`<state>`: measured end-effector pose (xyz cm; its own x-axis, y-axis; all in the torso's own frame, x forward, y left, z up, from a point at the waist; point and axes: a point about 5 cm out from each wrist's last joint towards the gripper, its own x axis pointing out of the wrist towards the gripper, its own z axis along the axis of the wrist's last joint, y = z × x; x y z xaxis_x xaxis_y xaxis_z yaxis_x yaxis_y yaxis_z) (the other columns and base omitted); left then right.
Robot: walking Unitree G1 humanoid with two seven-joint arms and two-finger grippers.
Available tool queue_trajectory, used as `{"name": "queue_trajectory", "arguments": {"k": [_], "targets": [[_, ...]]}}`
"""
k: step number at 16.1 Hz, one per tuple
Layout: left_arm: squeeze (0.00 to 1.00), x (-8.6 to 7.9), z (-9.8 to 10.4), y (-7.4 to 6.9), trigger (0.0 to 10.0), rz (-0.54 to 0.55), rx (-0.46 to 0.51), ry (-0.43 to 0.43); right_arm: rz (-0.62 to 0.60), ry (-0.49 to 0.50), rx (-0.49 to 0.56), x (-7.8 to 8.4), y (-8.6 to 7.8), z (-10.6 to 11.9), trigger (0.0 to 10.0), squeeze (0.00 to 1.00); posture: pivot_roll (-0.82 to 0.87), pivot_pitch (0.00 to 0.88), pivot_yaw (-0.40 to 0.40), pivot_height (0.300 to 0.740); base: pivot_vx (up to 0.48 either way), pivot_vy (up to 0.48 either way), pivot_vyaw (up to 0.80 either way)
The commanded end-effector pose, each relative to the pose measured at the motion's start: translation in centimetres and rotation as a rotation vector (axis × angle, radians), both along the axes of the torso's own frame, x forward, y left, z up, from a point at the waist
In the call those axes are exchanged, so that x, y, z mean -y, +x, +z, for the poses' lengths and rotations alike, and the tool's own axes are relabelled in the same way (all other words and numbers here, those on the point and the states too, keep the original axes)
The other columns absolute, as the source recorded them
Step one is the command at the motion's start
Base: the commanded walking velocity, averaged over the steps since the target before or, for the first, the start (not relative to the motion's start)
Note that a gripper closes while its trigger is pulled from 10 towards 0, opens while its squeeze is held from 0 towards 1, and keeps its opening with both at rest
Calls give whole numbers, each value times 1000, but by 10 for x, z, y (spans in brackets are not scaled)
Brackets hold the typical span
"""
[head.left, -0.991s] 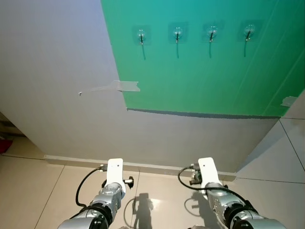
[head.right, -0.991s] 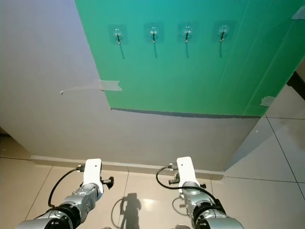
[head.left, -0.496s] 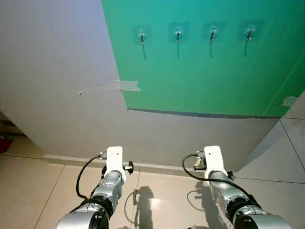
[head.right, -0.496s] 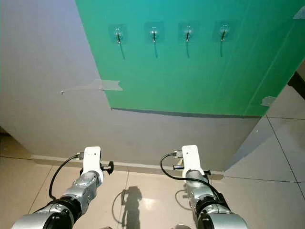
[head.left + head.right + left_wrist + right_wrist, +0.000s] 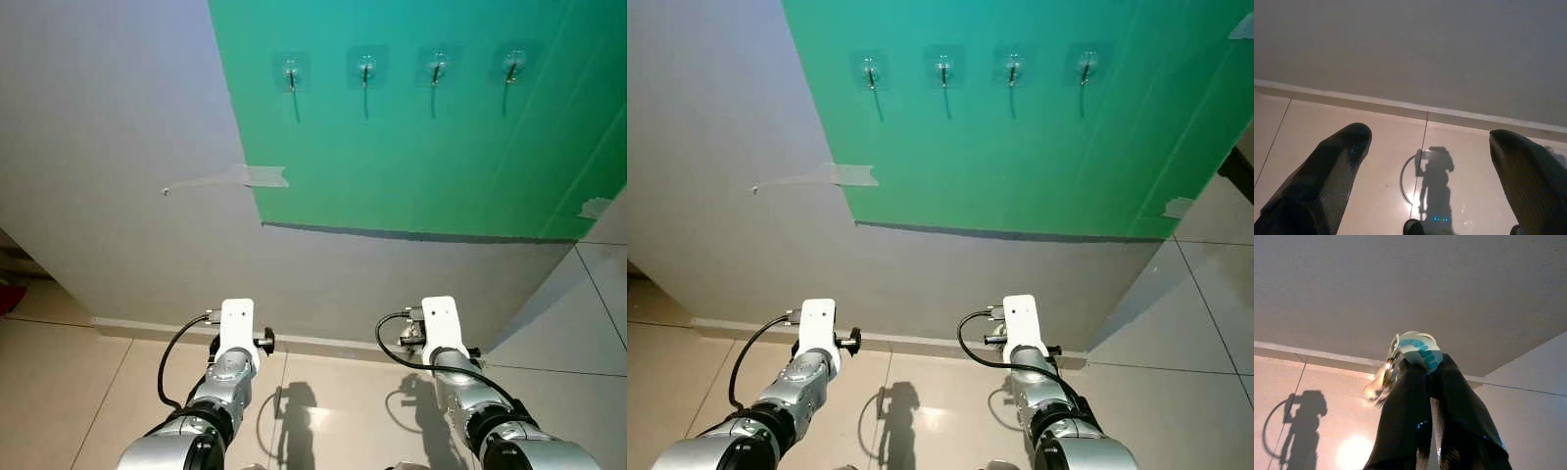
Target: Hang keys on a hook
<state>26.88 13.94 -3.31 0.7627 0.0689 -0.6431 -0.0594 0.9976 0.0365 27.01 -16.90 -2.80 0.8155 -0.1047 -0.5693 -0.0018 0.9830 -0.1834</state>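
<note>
Several clear hooks (image 5: 364,70) are stuck in a row high on a green panel (image 5: 411,166) on the wall ahead. Both arms are held low, far below the hooks. My right gripper (image 5: 1422,366) is shut on the keys (image 5: 1419,349): a white fob with teal marks sticks out past the fingertips, and a metal ring with blurred keys (image 5: 1382,380) hangs beside it. My left gripper (image 5: 1430,137) is open with nothing between its fingers, pointing at the floor by the skirting. The left wrist (image 5: 235,338) and right wrist (image 5: 440,328) stand side by side near the wall's foot.
A grey wall (image 5: 118,147) lies left of and below the green panel, with a strip of tape (image 5: 245,177) at the panel's edge. A skirting board (image 5: 323,344) runs along the tiled floor (image 5: 78,392). More tiled floor (image 5: 598,323) lies to the right.
Both wrists have risen a little and moved closer to the wall; the right one has also shifted to the right. The keys stay in the right gripper.
</note>
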Motion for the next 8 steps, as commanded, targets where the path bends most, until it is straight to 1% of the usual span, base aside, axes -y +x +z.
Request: {"name": "queue_trajectory", "arguments": {"k": [1, 8], "targets": [[0, -1, 6, 7, 10000, -3, 32, 22, 0, 2, 30, -3, 6, 5, 0, 0, -159, 0, 67, 740, 0, 0, 0], [0, -2, 5, 6, 10000, -6, 29, 34, 9, -6, 16, -4, 4, 3, 0, 0, -157, 0, 65, 740, 0, 0, 0]]}}
